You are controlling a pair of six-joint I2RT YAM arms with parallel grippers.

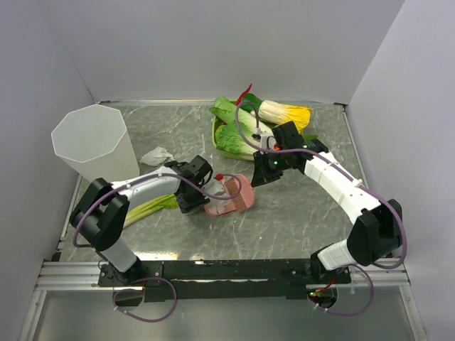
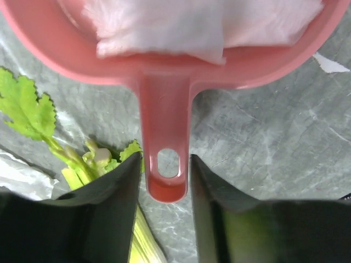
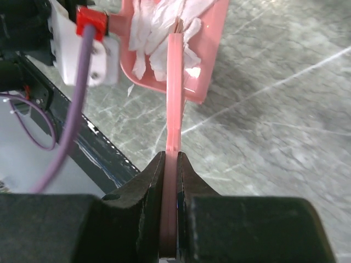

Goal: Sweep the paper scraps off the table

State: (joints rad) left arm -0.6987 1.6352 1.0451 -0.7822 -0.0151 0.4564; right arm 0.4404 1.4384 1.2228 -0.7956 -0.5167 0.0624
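Your right gripper is clamped on a thin pink plastic sweeper. Its tip sits among the crumpled white paper scraps heaped in the pink plastic dustpan, at the top of that view. Your left gripper straddles the dustpan's handle, jaws slightly parted. One white paper bit lies on the grey-green marble table, upper right.

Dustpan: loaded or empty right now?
Loaded. White scraps fill the pink dustpan in both wrist views; one scrap lies outside it on the table.

Pink dustpan, pink brush, white scraps, green-marbled table
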